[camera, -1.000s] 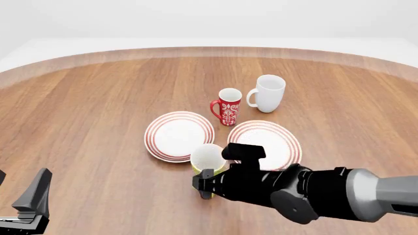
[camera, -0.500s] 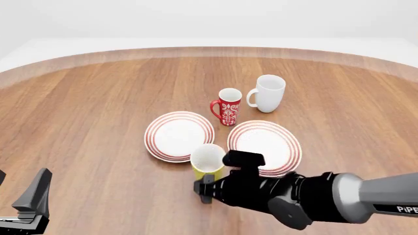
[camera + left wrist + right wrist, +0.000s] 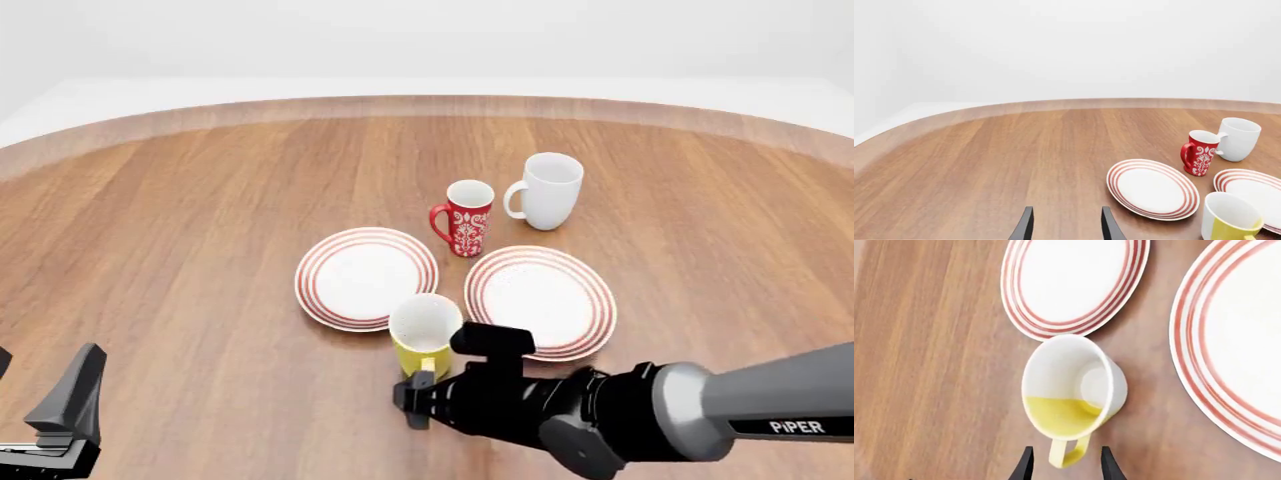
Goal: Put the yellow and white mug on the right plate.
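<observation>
The idle left gripper [image 3: 60, 420] sits parted and empty, while the yellow and white mug [image 3: 424, 334] stands on the table just ahead of the right gripper [image 3: 1063, 465], whose parted fingers flank its handle, ungripped, leaving the grasp and the carry to the right plate [image 3: 541, 289] beyond.

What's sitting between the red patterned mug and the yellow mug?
In the front view, only the near edges of the two plates, left plate and right plate, separate the red mug from the yellow and white mug.
</observation>
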`<control>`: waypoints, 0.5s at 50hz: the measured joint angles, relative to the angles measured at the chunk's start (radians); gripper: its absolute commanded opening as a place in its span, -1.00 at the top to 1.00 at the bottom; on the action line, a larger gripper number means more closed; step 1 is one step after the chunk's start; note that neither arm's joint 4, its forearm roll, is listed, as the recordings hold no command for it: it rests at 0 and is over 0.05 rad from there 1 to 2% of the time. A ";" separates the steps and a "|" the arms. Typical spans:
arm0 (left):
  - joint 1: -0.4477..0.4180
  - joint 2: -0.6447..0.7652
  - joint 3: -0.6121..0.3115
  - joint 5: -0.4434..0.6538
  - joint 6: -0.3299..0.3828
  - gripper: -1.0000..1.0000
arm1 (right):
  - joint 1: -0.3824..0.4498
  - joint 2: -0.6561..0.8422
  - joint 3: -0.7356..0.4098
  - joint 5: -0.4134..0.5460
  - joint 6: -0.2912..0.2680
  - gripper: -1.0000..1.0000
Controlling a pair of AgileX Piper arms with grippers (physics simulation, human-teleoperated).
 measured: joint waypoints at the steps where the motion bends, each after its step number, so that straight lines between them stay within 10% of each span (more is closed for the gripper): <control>1: 0.000 0.000 0.000 0.000 0.000 -1.00 | 0.001 0.002 0.000 -0.001 0.001 -1.00; 2: 0.000 0.000 0.000 0.000 0.000 -1.00 | 0.001 0.004 -0.001 -0.003 0.001 1.00; 25: 0.000 0.000 0.000 0.000 0.000 -1.00 | -0.022 -0.023 0.013 -0.002 -0.027 1.00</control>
